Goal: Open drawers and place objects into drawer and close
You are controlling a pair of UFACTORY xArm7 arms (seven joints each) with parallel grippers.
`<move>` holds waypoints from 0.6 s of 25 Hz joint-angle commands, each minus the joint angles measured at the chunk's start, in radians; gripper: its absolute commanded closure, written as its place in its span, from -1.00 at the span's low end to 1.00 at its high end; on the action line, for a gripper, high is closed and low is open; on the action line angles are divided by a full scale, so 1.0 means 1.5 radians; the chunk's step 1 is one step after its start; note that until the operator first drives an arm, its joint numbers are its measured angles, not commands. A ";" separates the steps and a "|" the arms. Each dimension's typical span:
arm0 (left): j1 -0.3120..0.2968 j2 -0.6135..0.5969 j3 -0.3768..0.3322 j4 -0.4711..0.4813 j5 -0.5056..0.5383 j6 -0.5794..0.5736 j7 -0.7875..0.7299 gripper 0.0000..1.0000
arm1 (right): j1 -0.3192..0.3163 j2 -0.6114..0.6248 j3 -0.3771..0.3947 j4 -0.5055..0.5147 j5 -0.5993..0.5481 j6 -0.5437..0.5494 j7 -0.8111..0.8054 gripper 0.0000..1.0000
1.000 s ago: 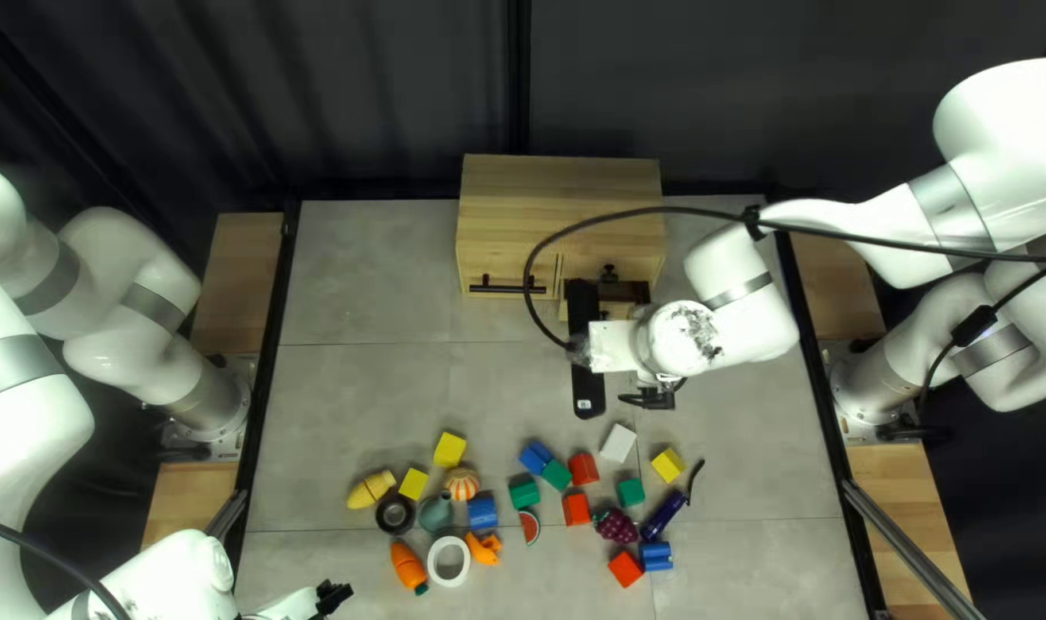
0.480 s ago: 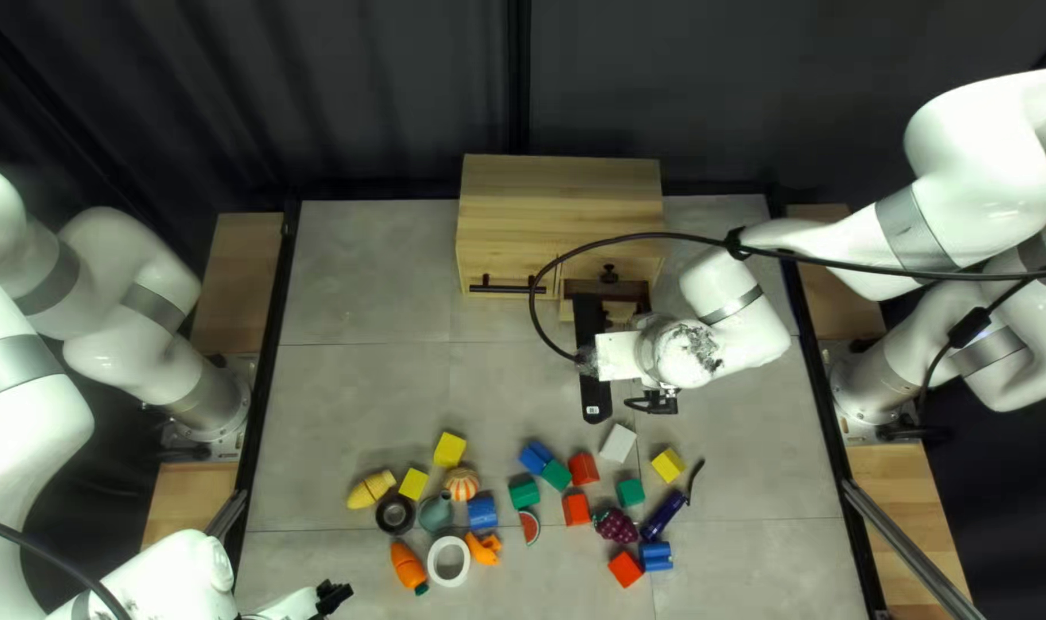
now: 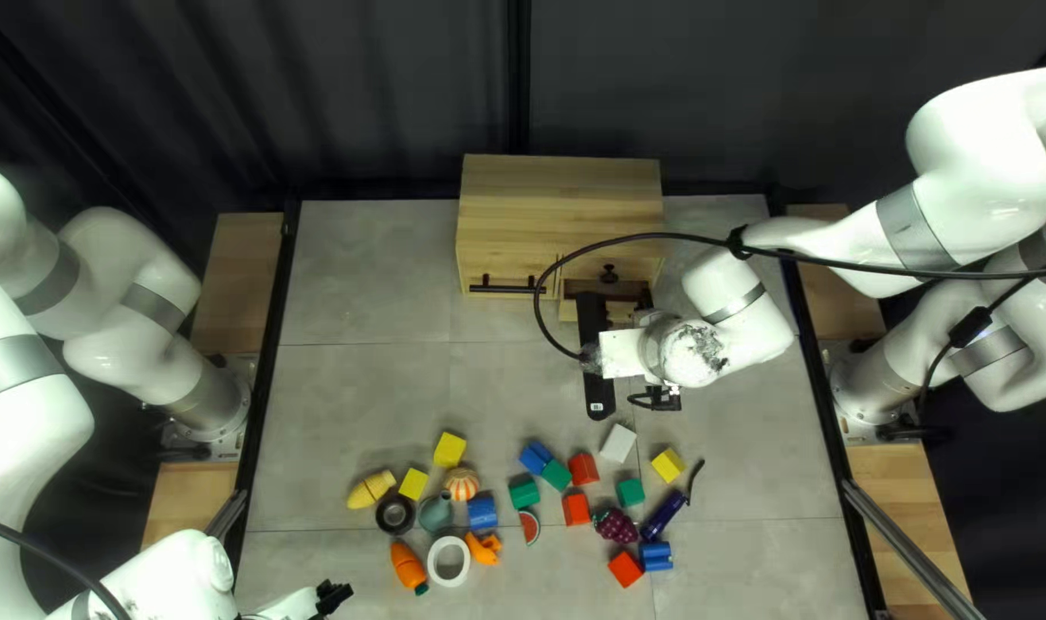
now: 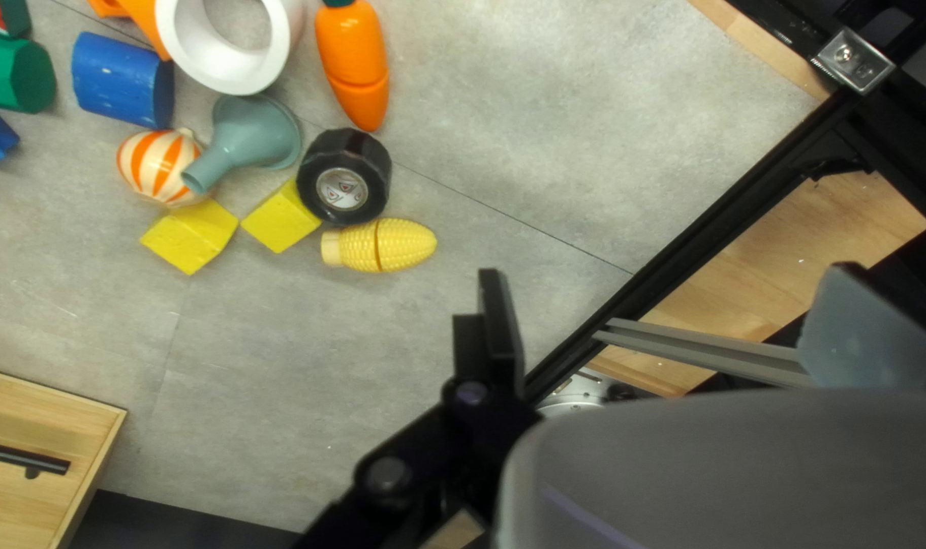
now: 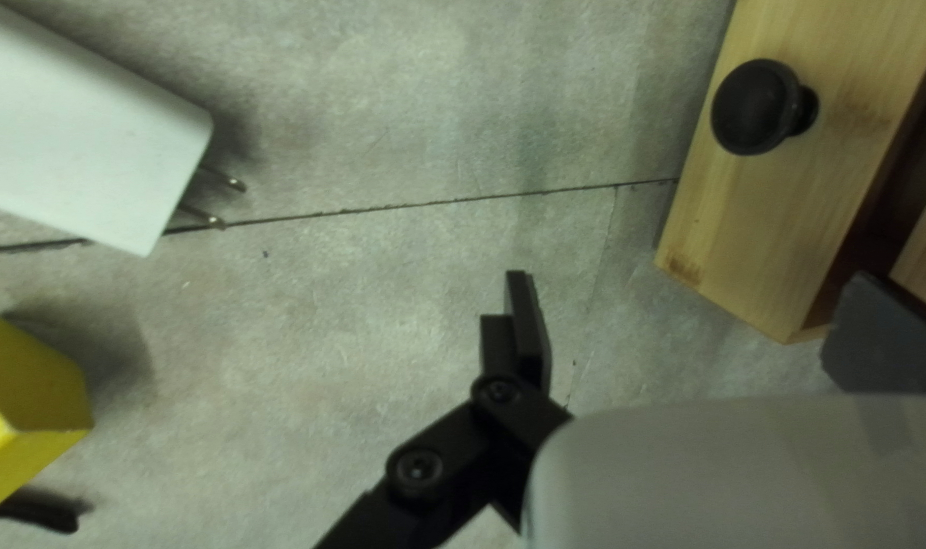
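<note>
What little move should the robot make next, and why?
I'd guess easing the right end effector toward the drawer, ready to push it in. The drawer stands open, with its inside showing behind the front; the end effector is open, with nothing held; and the drawer front is close by.

A dark curtain (image 3: 362,92) hangs behind the table (image 3: 351,402).

Top L view's looking down at a slant from over the bench (image 3: 362,390) near edge, facing the far edge, widest. L wrist's peering down nearer, over the L side, sharing corn (image 4: 407,245) + cabinet (image 3: 558,184) w/ top. R wrist's hanging closest, sharing drawer (image 5: 768,219) + yellow block (image 5: 36,407) w/ top.
</note>
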 commanded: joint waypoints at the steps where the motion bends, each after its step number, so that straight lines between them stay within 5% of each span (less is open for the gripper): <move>1: 0.000 0.000 0.000 0.000 0.000 0.000 0.000 -1.00 | -0.007 0.008 -0.007 0.000 -0.011 -0.014 0.004 -1.00; 15: 0.000 0.000 0.000 0.000 0.000 0.000 0.000 -1.00 | -0.020 0.022 -0.022 -0.003 -0.042 -0.043 0.044 -1.00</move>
